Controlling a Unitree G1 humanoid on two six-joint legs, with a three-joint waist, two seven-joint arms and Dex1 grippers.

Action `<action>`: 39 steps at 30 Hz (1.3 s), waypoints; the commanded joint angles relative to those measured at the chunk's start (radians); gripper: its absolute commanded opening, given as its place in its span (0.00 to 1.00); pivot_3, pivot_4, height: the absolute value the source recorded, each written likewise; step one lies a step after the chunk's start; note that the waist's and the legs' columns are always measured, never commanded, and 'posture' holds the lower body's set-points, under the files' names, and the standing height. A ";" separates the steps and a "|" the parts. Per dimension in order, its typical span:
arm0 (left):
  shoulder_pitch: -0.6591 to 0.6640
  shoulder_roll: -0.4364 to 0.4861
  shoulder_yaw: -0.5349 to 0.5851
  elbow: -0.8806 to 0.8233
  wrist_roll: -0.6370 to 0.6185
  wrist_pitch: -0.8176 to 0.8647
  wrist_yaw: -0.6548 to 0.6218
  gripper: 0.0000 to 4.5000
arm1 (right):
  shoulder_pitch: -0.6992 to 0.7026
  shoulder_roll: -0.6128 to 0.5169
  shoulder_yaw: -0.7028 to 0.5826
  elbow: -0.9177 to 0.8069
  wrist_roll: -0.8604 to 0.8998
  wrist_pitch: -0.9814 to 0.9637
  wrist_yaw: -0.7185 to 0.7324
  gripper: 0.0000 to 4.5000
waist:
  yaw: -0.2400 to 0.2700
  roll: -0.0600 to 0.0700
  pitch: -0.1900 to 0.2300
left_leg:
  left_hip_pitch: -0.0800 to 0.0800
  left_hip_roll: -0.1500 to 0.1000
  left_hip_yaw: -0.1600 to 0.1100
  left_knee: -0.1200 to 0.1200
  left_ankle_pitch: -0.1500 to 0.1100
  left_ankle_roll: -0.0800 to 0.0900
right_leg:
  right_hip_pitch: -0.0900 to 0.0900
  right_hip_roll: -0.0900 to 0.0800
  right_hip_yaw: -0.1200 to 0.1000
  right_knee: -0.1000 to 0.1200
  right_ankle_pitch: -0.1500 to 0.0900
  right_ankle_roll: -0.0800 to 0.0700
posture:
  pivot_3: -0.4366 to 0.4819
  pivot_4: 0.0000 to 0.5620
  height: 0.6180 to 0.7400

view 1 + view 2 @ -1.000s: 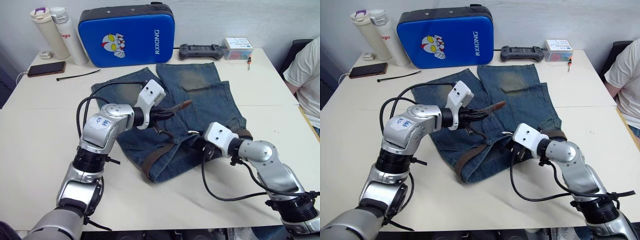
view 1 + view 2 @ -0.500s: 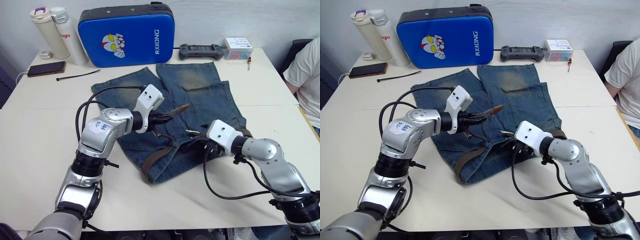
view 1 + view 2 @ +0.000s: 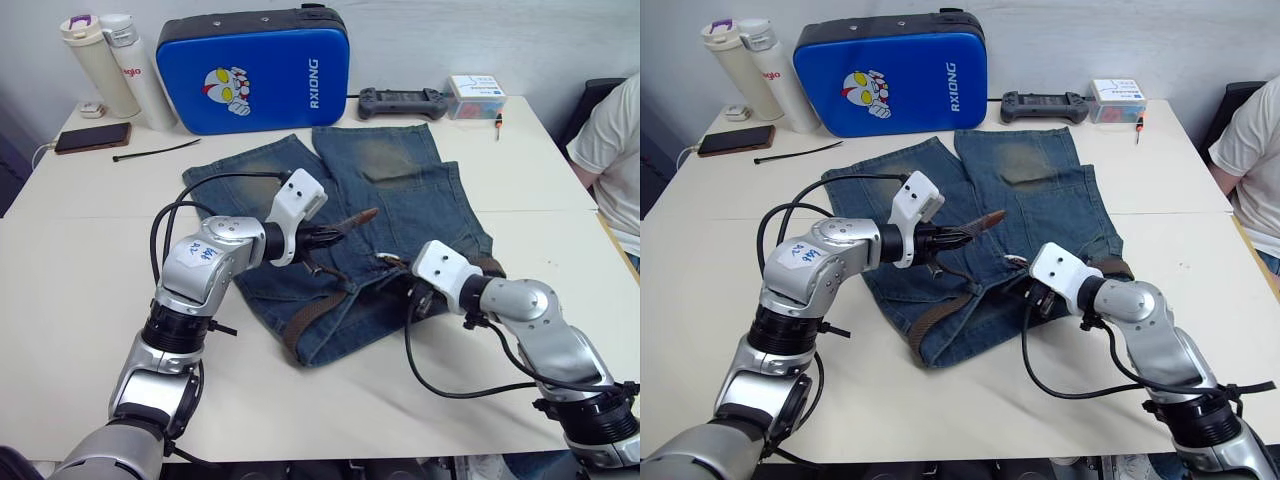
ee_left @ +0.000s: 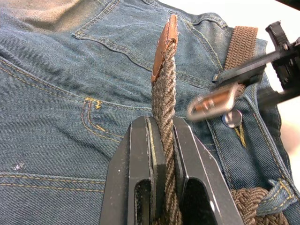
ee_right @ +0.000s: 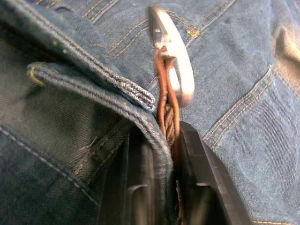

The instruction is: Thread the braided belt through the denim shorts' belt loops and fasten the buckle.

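Note:
The denim shorts (image 3: 400, 190) lie flat mid-table with the waistband toward me. The braided belt (image 3: 310, 322) runs along the waistband. My left gripper (image 4: 163, 123) is shut on the belt just behind its tan leather tip (image 4: 165, 44) and holds that end lifted over the shorts. My right gripper (image 5: 166, 133) is shut on the belt's other end, just behind the silver buckle (image 5: 171, 61), with a fold of the waistband also between its fingers. The buckle (image 4: 213, 102) hangs a short way to the side of the tip. A belt loop (image 4: 276, 194) crosses the belt.
A blue case (image 3: 250, 70) stands behind the shorts. Two bottles (image 3: 110, 65), a phone (image 3: 92, 137) and a black cable tie (image 3: 155, 152) are at the back left. A controller (image 3: 403, 101) and a small box (image 3: 476, 97) are at the back right. A person (image 3: 610, 150) sits at the right edge.
My left gripper has dropped a little with the belt tip, bringing it slightly nearer the buckle. The right gripper has barely moved.

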 commanded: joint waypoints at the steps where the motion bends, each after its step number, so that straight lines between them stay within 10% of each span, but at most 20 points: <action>1: -0.011 0.007 0.003 -0.060 -0.022 0.012 -0.007 0.00 | -0.025 0.030 -0.071 -0.032 0.036 0.073 -0.048 0.01 | 0.000 0.000 0.000 | 0.000 0.000 0.000 0.000 0.000 0.000 | 0.000 0.000 0.000 0.000 0.000 0.000 | 0.48 0.27 1.00; 39: -0.045 -0.047 -0.075 -0.064 0.021 0.038 0.073 0.00 | -0.114 0.187 -0.124 -0.222 0.262 0.520 -0.257 0.01 | -0.002 0.000 0.000 | 0.000 0.000 0.000 -0.002 0.000 0.000 | -0.001 0.000 0.000 0.000 0.000 0.000 | 0.48 0.27 1.00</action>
